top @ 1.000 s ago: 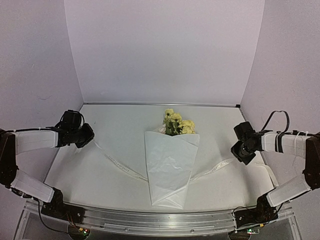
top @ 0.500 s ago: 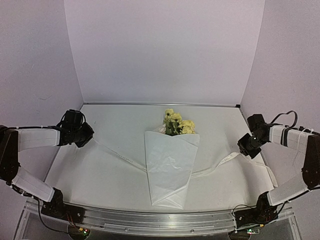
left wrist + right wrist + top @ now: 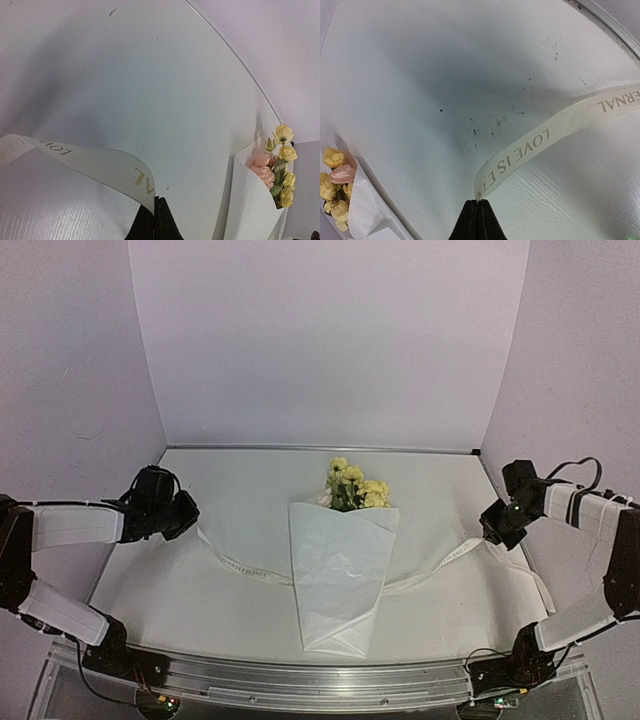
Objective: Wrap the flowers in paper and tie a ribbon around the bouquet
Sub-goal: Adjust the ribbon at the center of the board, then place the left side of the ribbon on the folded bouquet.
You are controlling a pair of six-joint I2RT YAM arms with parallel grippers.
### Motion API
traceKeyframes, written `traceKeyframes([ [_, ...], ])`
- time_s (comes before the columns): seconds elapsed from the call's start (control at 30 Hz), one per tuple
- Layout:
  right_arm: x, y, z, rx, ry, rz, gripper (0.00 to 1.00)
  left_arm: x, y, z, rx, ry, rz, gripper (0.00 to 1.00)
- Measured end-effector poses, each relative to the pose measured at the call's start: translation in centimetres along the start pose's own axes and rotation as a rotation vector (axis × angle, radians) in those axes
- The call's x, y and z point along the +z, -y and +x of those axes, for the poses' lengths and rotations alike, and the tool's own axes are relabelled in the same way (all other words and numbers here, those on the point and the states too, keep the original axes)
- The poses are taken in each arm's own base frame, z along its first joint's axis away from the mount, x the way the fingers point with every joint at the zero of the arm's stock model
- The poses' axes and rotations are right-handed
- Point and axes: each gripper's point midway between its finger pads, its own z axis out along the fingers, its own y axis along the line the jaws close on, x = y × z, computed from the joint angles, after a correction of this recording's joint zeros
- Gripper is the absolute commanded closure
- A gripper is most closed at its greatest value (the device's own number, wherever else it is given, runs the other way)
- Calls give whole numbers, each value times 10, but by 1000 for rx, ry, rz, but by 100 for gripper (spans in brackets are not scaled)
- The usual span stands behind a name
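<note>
- Top view: left claw [image 3: 192,527] and right claw [image 3: 489,533] are each pinched shut on an end of the ribbon [image 3: 250,572]. The arms are spread wide, low over the counter [image 3: 240,490]. The bouquet [image 3: 340,580] lies centred between them.
- Left wrist: closed tips clamp the ribbon's edge.
- Right wrist: closed tips clamp the printed ribbon.

A robotics lab test cell. A plain white table [image 3: 240,500] sits boxed in by bare pale lilac walls [image 3: 330,340] at 9, 12 and 3 o'clock, smooth and unmarked like a photo backdrop. At 6 o'clock an aluminium rail [image 3: 320,680] runs along the table's near edge. Two robot arms are bolted there, the left arm [image 3: 70,525] based at 7 o'clock and the right arm [image 3: 585,510] at 5 o'clock. Black cables [image 3: 580,461] loop off the arms, and small red and green indicator lights [image 3: 167,703] glow by their bases.
</note>
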Motion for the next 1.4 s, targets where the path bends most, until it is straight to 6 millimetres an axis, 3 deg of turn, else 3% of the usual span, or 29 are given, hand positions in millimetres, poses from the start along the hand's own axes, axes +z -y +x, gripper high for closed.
traceKeyframes([
  [0.2, -5, -1, -1, -23, 11, -9, 100, -34, 24, -36, 36, 141, 68, 100],
  [0.37, -10, -9, -9, -43, 21, -9, 100, -38, 42, -51, 56, 173, 100, 100],
  [0.53, -11, -21, -17, -61, 31, -20, 100, -34, 39, -47, 57, 162, 97, 100],
  [0.7, -1, -22, -12, -80, -17, -4, 100, -32, 35, -35, 124, 147, 112, 100],
  [0.77, 1, -28, -11, -85, -41, -11, 100, -34, 51, -29, 195, 141, 170, 100],
  [0.87, 2, -49, -13, -93, -73, -50, 100, -39, 103, -6, 348, 96, 324, 100],
  [1.0, -2, -71, -10, -109, -106, -108, 100, -48, 215, 52, 627, 9, 581, 100],
  [1.1, -4, -79, 0, -123, -145, -139, 100, -64, 312, 136, 857, -68, 804, 100],
  [1.17, -4, -83, 8, -134, -172, -151, 100, -77, 347, 203, 995, -145, 914, 100],
  [1.2, -4, -84, 12, -141, -186, -155, 100, -82, 357, 240, 1064, -190, 961, 100],
  [1.27, -2, -86, 19, -154, -206, -158, 100, -84, 357, 310, 1192, -287, 1016, 100],
  [1.33, -1, -88, 25, -165, -225, -161, 100, -78, 339, 369, 1302, -394, 1027, 100],
  [1.4, 1, -89, 30, -171, -239, -160, 100, -63, 309, 411, 1393, -495, 993, 100],
])
